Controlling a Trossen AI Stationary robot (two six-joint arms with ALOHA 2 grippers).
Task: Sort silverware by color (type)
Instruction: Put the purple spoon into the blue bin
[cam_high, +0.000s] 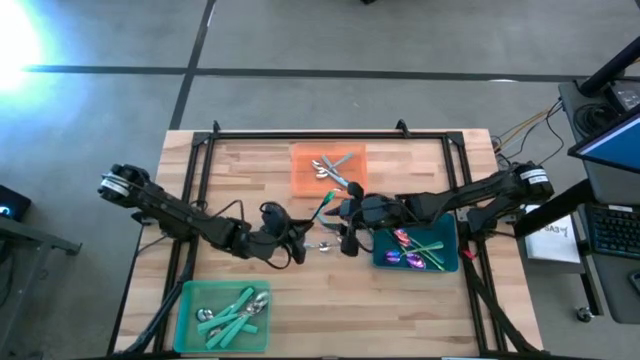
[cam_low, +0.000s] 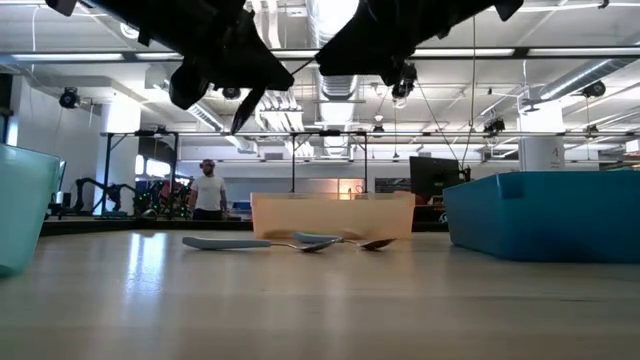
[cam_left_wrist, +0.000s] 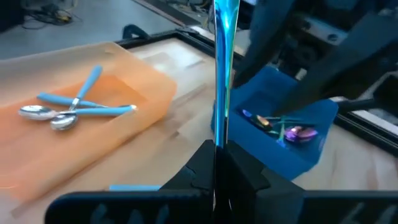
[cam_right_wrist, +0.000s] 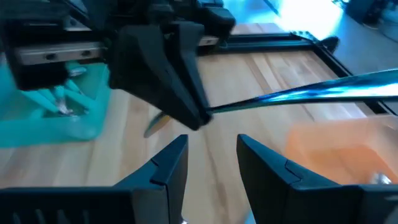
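Your left gripper has its jaws pressed together on the end of a teal-green-handled utensil, which stands straight out from the fingers and is lifted above the middle of the table. In the right wrist view you see the same thing from the other side: the left gripper's dark fingers pinch the utensil at one end and the rest of it runs away over the wood. Your right gripper waits just beside it with its jaws apart and nothing between them, near the blue tray where the purple-pink pieces lie. The orange tray at the far edge holds some silver spoons, although the left wrist view shows blue-looking handles in it, so you should check that sorting. The green tray at the near left already has several teal-handled pieces. A few spoons are on the bare wood between the trays. I judge that the step in hand is the carrying of one teal-handled piece, and the next move calls for holding the left arm nearly still, closing the right gripper on the piece, and then opening the left.
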